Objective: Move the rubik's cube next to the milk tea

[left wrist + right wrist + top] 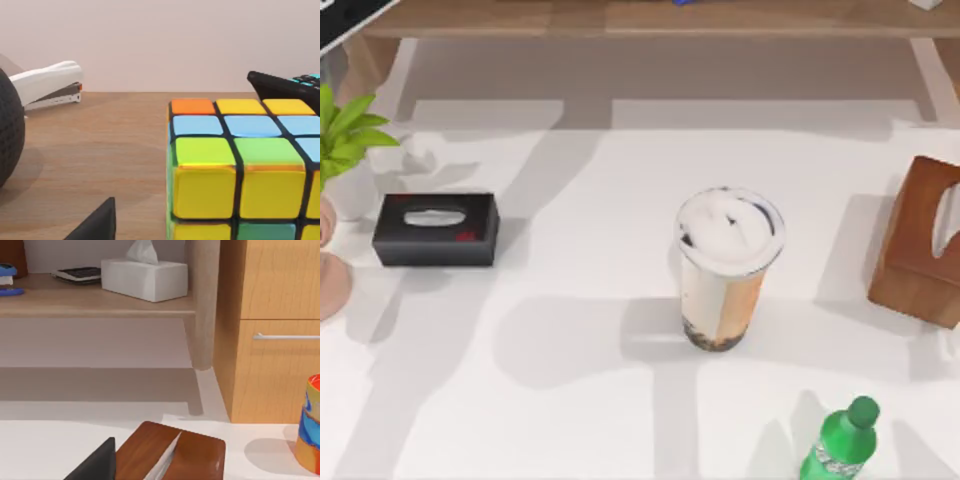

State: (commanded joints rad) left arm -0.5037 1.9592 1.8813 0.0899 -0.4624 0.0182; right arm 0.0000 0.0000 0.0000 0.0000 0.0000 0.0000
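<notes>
Rubik's cube (240, 172) sat on a wooden shelf beside a white stapler (47, 85), close in front of left wrist cam; milk tea (725, 270) stood mid-table. Approach step, I'd say. Left gripper state: can't tell. Next: close on cube, carry to cup.

On the wooden shelf (100, 165), the rubik's cube (240, 170) runs off the left wrist view's edges, its lower rows and far side cut away. A black textured object (9, 135) and a dark calculator across from it are each clipped by the frame, and a dark wedge of the left gripper (97, 225) pokes in, its jaws out of sight. From above, the wooden tissue box (920, 240) is cropped at the bench's right edge, the green bottle (840, 445) at the near edge, the potted plant (345, 140) at the left. In the right wrist view, a colourful cup (310, 425) is half cut off.
</notes>
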